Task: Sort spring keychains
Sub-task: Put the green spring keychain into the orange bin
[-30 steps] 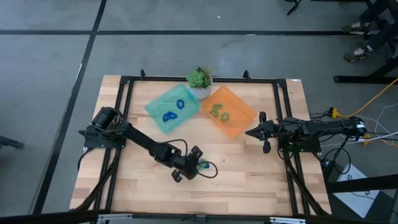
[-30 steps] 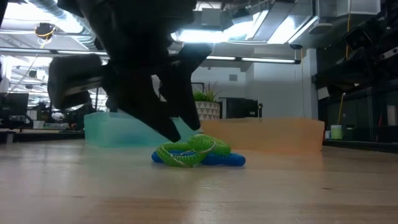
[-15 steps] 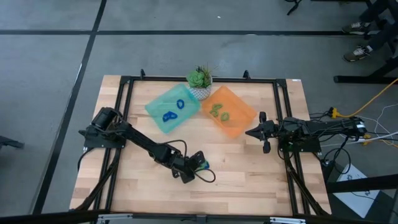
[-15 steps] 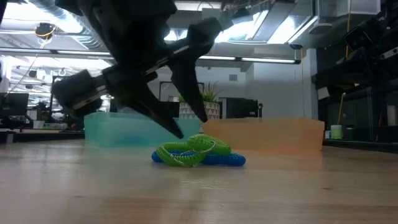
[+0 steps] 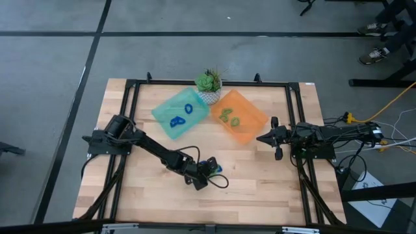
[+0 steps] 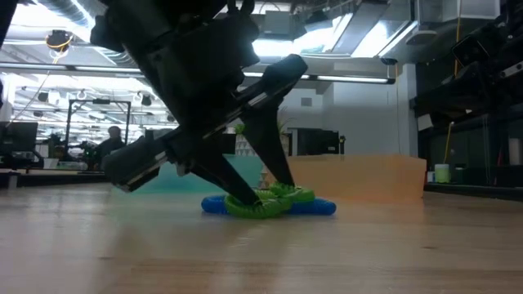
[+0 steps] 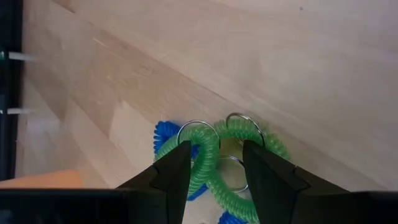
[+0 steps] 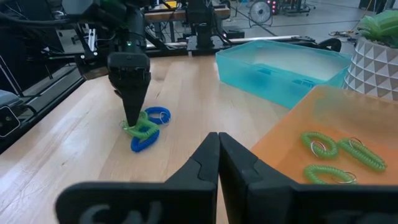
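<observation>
Wooden desk (image 5: 260,188) with 2 trays and a tangle of spring keychains.
Teal tray (image 5: 180,113) holds 3 blue keychains (image 5: 181,115); orange tray (image 5: 238,116) holds 3 green keychains (image 8: 336,155). Left pincer (image 5: 207,170), lower than 0.5 s ago, straddles the green keychain (image 7: 214,155) with fingers open; loose blue coils (image 6: 315,207) lie beneath. Right pincer (image 5: 269,137) waits closed beside the orange tray.
</observation>
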{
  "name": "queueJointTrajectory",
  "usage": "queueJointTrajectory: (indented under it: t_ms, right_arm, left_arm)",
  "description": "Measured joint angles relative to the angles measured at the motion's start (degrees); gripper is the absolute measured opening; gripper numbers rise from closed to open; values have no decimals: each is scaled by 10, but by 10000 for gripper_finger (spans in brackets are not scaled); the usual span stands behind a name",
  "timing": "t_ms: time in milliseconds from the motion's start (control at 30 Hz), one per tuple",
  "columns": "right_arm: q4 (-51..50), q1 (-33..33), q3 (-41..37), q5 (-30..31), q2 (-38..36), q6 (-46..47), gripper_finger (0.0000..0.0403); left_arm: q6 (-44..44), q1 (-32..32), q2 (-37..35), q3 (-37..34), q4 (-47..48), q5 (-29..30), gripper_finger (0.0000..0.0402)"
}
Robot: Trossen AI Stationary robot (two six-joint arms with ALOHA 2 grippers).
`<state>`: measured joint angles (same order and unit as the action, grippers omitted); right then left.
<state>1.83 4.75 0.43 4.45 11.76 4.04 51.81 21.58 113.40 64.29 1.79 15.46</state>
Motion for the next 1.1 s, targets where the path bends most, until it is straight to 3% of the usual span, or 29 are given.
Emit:
queueJointTrajectory:
  t_ms: [267,733,967,1100]
  right_arm:
    - [0,0,0,0,0,0,7]
    - [0,0,0,0,0,0,7]
    - [0,0,0,0,0,0,7]
    - [0,0,0,0,0,0,7]
  left_arm:
    - [-40,0,1,0,-11,-2,132]
    - [-89,2,1,0,-12,2,28]
    - [-111,15,-5,1,-10,70,30]
    - [-136,28,-21,2,-11,80,33]
